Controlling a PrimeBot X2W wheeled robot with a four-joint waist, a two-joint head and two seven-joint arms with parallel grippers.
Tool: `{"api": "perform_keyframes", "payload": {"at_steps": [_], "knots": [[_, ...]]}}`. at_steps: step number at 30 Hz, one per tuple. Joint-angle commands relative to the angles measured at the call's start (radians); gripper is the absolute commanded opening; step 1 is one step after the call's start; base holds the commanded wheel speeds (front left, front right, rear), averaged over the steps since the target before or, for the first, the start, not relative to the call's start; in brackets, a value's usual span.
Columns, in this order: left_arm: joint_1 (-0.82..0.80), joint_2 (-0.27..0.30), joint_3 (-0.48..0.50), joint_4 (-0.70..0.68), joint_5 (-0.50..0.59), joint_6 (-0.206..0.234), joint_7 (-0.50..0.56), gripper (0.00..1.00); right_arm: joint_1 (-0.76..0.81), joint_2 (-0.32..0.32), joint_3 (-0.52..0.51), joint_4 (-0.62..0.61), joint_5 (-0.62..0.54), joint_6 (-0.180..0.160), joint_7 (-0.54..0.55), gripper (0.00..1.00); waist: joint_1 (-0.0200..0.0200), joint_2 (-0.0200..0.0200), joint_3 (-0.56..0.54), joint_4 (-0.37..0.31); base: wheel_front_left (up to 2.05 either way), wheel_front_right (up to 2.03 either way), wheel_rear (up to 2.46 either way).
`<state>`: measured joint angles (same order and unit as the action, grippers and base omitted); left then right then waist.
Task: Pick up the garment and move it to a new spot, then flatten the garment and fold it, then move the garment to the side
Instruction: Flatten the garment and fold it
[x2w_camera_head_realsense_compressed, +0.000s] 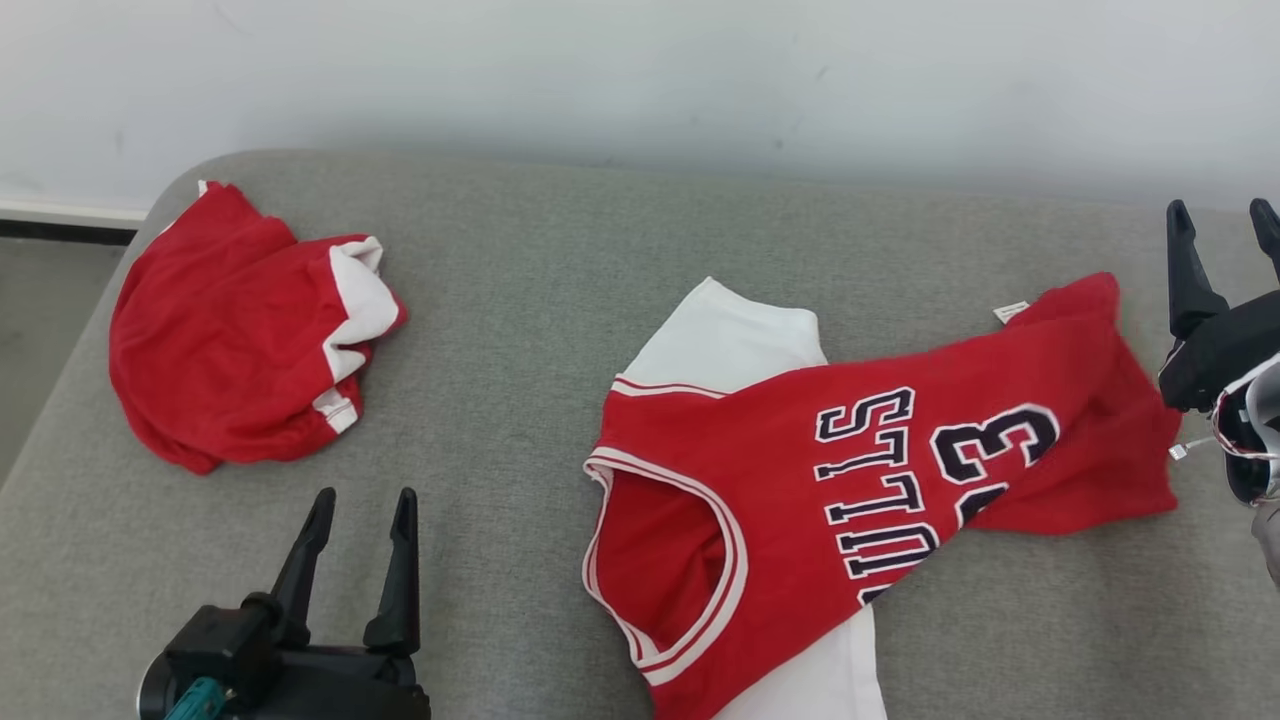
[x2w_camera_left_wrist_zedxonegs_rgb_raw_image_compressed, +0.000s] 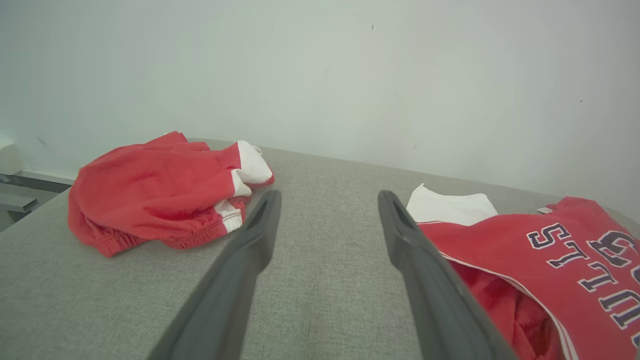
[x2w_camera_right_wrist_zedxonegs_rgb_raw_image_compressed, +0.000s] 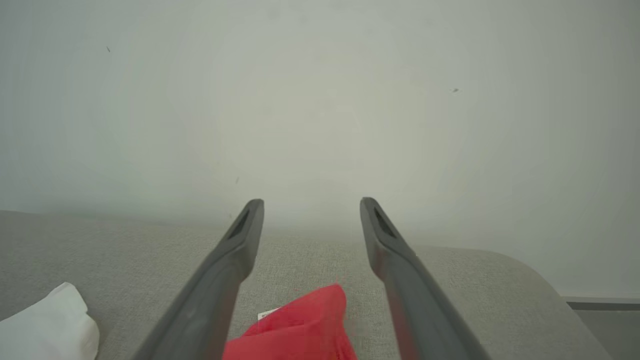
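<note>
Two grippers were in view, and both stood with fingers spread and nothing pinched.

Reference mark for this report: the crumpled red shorts (x2w_camera_head_realsense_compressed: 240, 330).

- **Garment:** The red jersey (x2w_camera_head_realsense_compressed: 880, 470) lay on the grey cushion (x2w_camera_head_realsense_compressed: 520, 260), well apart from the shorts and to their right. It was spread out but skewed and rumpled.
- **White cloth:** White cloth (x2w_camera_head_realsense_compressed: 730, 335) showed from under the jersey. These views did not settle whether it belonged to the jersey or was a separate piece.
- **Long axis:** It ran away from the shorts, with the armhole end nearest them and the hem end farthest.
- **Left gripper:** Your left gripper (x2w_camera_head_realsense_compressed: 365, 497) stood between the shorts and the jersey, toward the near side. It was well short of the armhole edge and touched neither garment.
- **Right gripper:** Your right gripper (x2w_camera_head_realsense_compressed: 1220, 210) stood beyond the jersey on the side away from the shorts, just beside the hem corner. In the right wrist view that corner (x2w_camera_right_wrist_zedxonegs_rgb_raw_image_compressed: 300, 325) lay below the gap between the open fingers, and nothing gripped it.

Judgement: the jersey appeared to be set down in its spot, and flattening looked to be the step in hand. You had one arm at each end of the long axis. Each arm would therefore take the end nearer to it and draw outward along that line, the left toward the shorts and the right away from them.
</note>
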<state>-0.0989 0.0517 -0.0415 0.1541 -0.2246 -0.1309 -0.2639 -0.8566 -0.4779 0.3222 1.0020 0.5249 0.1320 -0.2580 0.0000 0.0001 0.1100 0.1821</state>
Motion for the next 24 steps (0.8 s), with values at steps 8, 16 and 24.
{"api": "perform_keyframes", "payload": {"at_steps": [8, 16, 24], "knots": [[0.031, 0.003, 0.044, -0.012, 0.021, 0.002, -0.001, 1.00, 0.205, 0.047, -0.163, -0.313, -0.156, -0.003, -0.006, 1.00, 0.0000, -0.0001, -0.036, -0.080, 0.00, 0.00, 0.00], [0.049, 0.010, 0.093, -0.012, 0.033, 0.002, -0.001, 1.00, 0.541, 0.184, -0.273, -0.692, -0.285, -0.003, -0.006, 1.00, 0.0000, -0.0001, -0.054, -0.142, 0.00, 0.00, 0.00], [0.065, 0.008, 0.128, -0.003, 0.049, 0.002, -0.001, 1.00, 0.743, 0.275, -0.304, -0.884, -0.326, -0.003, -0.006, 1.00, 0.0000, -0.0001, -0.065, -0.155, 0.00, 0.00, 0.00]]}}
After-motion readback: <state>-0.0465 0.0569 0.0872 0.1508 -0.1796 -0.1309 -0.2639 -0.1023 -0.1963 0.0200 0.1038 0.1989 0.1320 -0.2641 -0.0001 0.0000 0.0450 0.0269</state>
